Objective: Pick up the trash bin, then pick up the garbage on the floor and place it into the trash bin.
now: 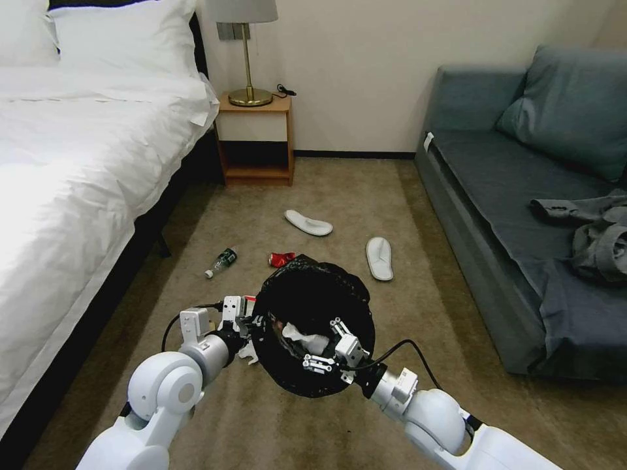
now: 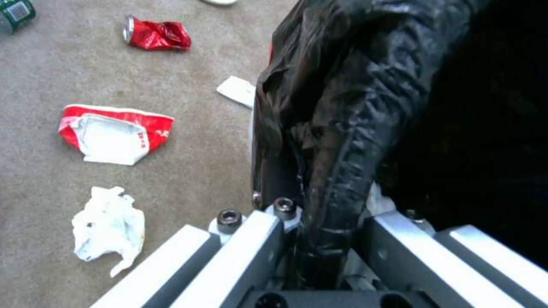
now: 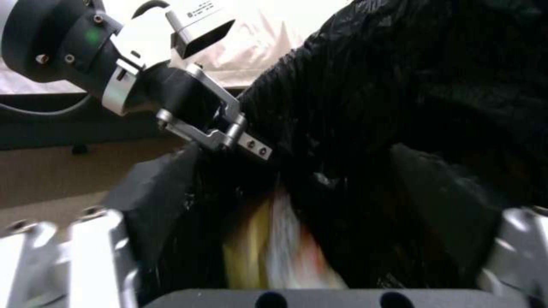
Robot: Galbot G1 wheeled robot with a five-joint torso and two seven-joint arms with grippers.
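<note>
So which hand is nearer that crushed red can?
Left. The left hand grips the bin rim on the can's side; the right hand is over the bin's mouth, farther back.

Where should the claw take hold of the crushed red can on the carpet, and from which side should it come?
Probably from straight above, closing across the crumpled middle of the crushed red can. It lies flat on its side on the carpet, so its ends are low, but the dented waist is narrow and gives the fingers flat faces. The silver end looks stiffer and rounder.
</note>
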